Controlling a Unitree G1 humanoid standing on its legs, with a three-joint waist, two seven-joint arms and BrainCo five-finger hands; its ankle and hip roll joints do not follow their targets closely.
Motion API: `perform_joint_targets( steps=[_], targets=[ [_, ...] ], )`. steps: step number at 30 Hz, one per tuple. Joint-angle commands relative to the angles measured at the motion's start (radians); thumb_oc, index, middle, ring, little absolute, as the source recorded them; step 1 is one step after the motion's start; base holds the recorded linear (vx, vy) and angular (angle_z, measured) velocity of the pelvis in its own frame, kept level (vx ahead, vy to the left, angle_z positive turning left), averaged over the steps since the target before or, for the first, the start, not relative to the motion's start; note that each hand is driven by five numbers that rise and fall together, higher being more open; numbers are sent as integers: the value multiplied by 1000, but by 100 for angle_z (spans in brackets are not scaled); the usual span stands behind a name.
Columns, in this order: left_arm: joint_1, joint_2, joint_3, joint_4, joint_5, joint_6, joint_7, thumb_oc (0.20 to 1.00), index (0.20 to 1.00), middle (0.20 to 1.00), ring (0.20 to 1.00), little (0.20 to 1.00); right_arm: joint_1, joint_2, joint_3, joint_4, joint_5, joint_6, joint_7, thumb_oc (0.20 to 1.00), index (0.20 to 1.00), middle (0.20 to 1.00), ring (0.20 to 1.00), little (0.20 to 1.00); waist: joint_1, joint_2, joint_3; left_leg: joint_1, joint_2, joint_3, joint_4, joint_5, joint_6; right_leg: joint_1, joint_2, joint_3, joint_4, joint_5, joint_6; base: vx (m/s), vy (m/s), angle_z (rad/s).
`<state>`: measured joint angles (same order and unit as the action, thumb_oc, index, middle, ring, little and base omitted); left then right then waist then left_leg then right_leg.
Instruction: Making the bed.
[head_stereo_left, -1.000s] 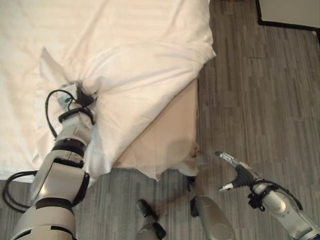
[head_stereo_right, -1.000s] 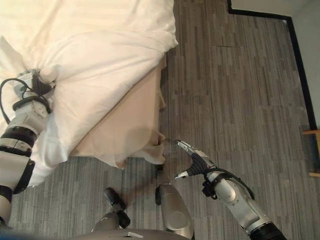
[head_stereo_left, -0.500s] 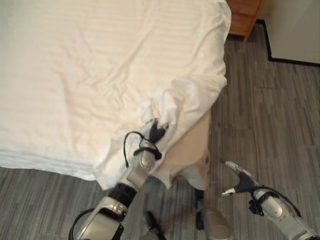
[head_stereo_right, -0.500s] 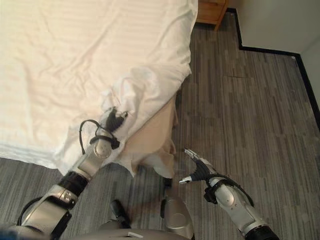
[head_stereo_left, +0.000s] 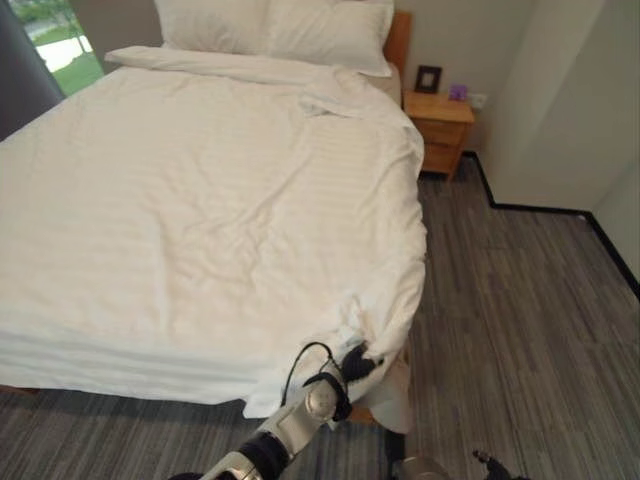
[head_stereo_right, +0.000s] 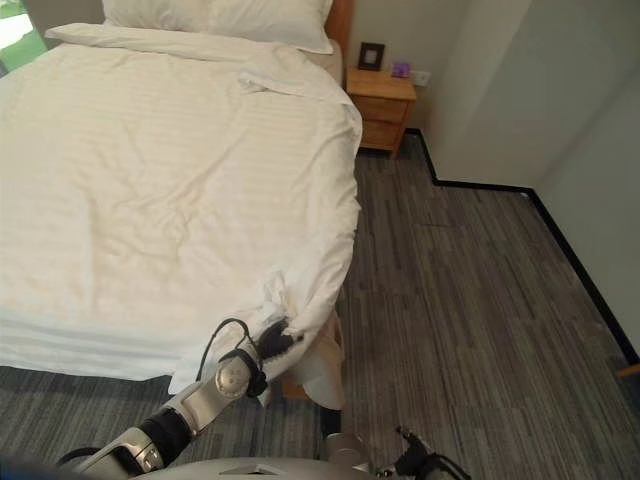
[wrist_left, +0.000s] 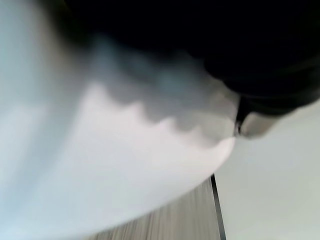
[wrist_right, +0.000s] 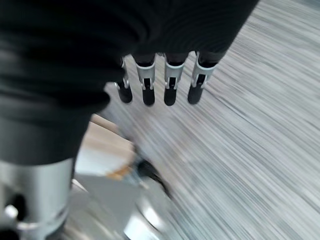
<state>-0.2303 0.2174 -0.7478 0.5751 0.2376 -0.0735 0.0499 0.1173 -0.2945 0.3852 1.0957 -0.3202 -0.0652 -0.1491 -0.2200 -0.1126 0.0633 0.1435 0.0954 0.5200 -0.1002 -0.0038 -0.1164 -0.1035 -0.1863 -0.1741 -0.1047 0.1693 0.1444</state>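
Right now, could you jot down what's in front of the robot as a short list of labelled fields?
bed: white duvet spread over most of it, rumpled near the foot corner
pillows: at the head of the bed
left hand: at the foot corner, closed on a bunch of duvet
right hand: over the floor, fingers straight, holding nothing
nightstand: wooden, beside the head of the bed
floor: grey wood-look planks

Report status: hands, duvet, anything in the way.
Left hand shut on white striped duvet at foot corner. Right hand open over grey wood floor. Nothing in the way.
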Motion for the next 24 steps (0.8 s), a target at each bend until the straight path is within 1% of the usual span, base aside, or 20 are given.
perform_joint_targets(
  steps=[1,4,5,6,7,8,9,12,13,14,17,20,23,24],
  targets=[
    [-62,-149,-100,-38,-102,-75,-120,1000,1000,1000,1000,1000,-100,-20,-34,56,45,18,-18,1000,1000,1000,1000,1000,-38,55,83,21,-40,-45,13,-110,104,48,-66,-3,22,-32,71,-36,26,-18],
    [-59,-189,-176,-53,-209,-73,-193,1000,1000,1000,1000,1000,-107,-38,-66,109,57,29,-27,1000,1000,1000,1000,1000,-63,75,93,42,-57,-26,13,-127,114,48,-83,-2,25,-26,81,-43,51,-21],
    [-41,-208,-215,-68,-268,-61,-219,1000,1000,1000,1000,1000,-142,-8,-42,109,55,20,-52,1000,1000,1000,1000,1000,-61,86,93,45,-64,-26,13,-131,119,49,-88,-2,22,-27,81,-43,58,-35],
    [-16,-207,-244,-68,-278,-61,-256,1000,1000,1000,1000,1000,-164,13,-45,117,65,32,-66,1000,1000,1000,1000,1000,-60,93,93,49,-70,-21,13,-136,122,48,-92,-1,20,-27,83,-27,58,-40],
    [0,-206,-257,-84,-308,-47,-296,1000,1000,1000,1000,1000,-158,13,-59,129,62,41,-64,1000,1000,1000,1000,1000,-65,99,89,54,-74,-12,13,-139,125,46,-93,5,18,-28,86,-1,65,-46],
    [5,-209,-256,-90,-342,-42,-311,1000,1000,1000,1000,1000,-157,14,-65,140,53,47,-60,1000,1000,1000,1000,1000,-74,105,85,60,-77,-4,13,-142,127,41,-94,12,18,-28,89,13,52,-45],
    [18,-217,-274,-102,-383,-25,-346,1000,1000,1000,1000,1000,-159,6,-72,149,46,52,-62,1000,1000,1000,1000,1000,-82,108,83,65,-81,6,13,-144,130,36,-94,22,17,-26,93,5,37,-36],
    [4,-222,-309,-142,-458,-21,-397,1000,1000,1000,1000,1000,-159,-21,-85,182,44,57,-59,1000,1000,1000,1000,1000,-96,109,80,73,-83,23,13,-144,132,27,-88,52,17,-21,97,1,21,-23],
    [-17,-226,-327,-198,-536,-20,-417,1000,1000,1000,1000,1000,-158,-36,-87,197,47,62,-66,1000,1000,1000,1000,1000,-95,111,73,82,-81,-1,13,-165,132,36,-87,63,17,-32,105,-24,-11,-26],
    [-19,-223,-326,-204,-541,-16,-417,1000,1000,1000,1000,1000,-158,-37,-88,197,46,61,-66,1000,1000,1000,1000,1000,-99,104,76,75,-81,18,13,-143,132,30,-88,57,17,-16,96,-30,-28,-16],
    [-53,-230,-306,-288,-717,-8,-388,1000,1000,1000,1000,1000,-150,-42,-83,196,51,63,-73,1000,1000,1000,1000,1000,-89,87,72,72,-74,2,13,-135,129,41,-89,47,17,-11,91,-61,-58,2],
    [-133,-200,-234,-368,-860,-23,-322,1000,1000,1000,1000,1000,-130,-49,-83,187,51,66,-82,1000,1000,1000,1000,1000,-73,62,70,70,-62,-20,13,-128,125,60,-90,25,18,-8,88,-29,-63,8],
    [-199,-112,-102,-451,-851,-72,-218,1000,1000,1000,1000,1000,-114,-56,-92,170,47,71,-96,1000,1000,1000,1000,1000,-42,41,67,62,-49,-44,13,-118,116,79,-87,-4,18,-12,85,12,-68,32],
    [-204,-78,-56,-473,-839,-76,-195,1000,1000,1000,1000,1000,-112,-60,-98,165,46,70,-98,896,896,896,896,896,-32,35,67,59,-44,-54,13,-114,111,87,-86,-15,18,-16,84,21,-75,34]
  ],
)
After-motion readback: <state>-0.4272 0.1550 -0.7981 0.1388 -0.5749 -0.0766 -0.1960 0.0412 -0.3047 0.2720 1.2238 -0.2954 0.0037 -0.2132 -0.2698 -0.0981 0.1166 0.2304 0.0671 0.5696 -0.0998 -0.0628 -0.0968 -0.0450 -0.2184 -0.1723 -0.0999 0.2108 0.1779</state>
